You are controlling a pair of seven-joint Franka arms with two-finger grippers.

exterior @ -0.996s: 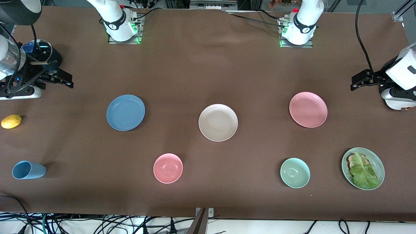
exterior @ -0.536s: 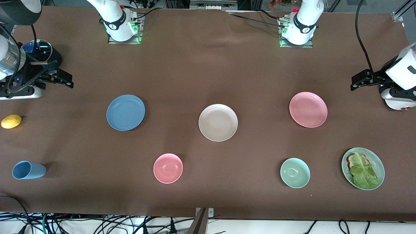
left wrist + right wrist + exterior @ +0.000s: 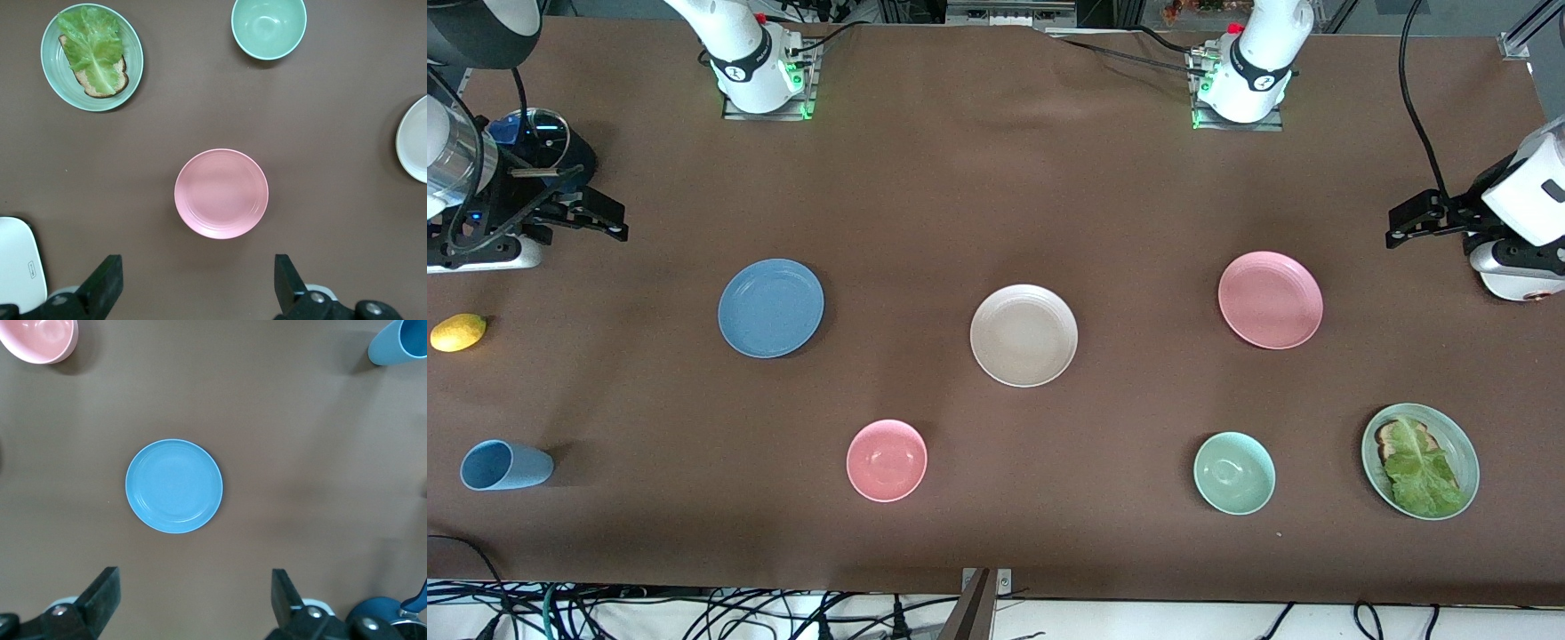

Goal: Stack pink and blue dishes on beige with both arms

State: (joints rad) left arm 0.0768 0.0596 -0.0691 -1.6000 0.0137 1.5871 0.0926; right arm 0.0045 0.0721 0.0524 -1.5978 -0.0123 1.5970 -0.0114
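The beige plate (image 3: 1024,335) lies at the table's middle. The dusty blue plate (image 3: 771,308) (image 3: 174,486) lies beside it toward the right arm's end. The pale pink plate (image 3: 1270,300) (image 3: 221,193) lies toward the left arm's end. All three lie flat and apart with nothing on them. My left gripper (image 3: 1400,227) (image 3: 198,267) hangs open, high over the brown cloth at its end of the table, clear of the pink plate. My right gripper (image 3: 615,222) (image 3: 193,577) hangs open, high over the cloth at its end, clear of the blue plate. Neither holds anything.
Nearer the camera stand a small pink bowl (image 3: 887,460), a pale green bowl (image 3: 1234,473) and a green plate with toast and lettuce (image 3: 1420,460). A blue cup (image 3: 505,465) stands upright near a lemon (image 3: 458,332). A dark blue object (image 3: 534,133) sits under the right arm.
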